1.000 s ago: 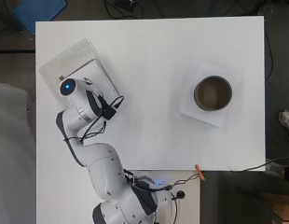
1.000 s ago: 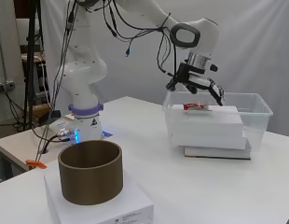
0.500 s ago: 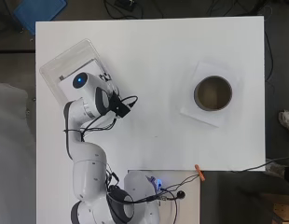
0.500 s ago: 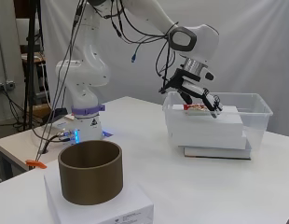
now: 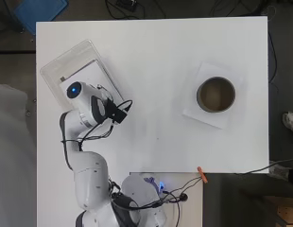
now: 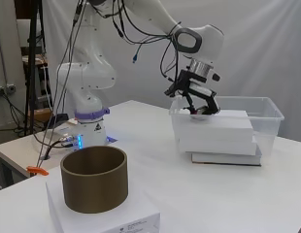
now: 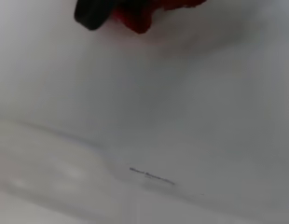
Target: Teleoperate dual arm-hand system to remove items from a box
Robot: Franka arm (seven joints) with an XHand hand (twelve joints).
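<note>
Reaches down into the near end of the clear box [image 6: 269, 115], directly over the top face of the white block [image 6: 225, 127] stacked inside. Places the red item [image 7: 145, 13] just ahead of the hand [image 6: 196, 99], lying on that top face at the end towards the arm; appears in the wrist view, beside a dark part of the hand, touching or nearly so. Cannot be judged for long axis, being cut off at the frame edge. The hand is closing on the item. Hidden in the overhead view beneath the arm; partly masked in the side view by the hand itself.
</note>
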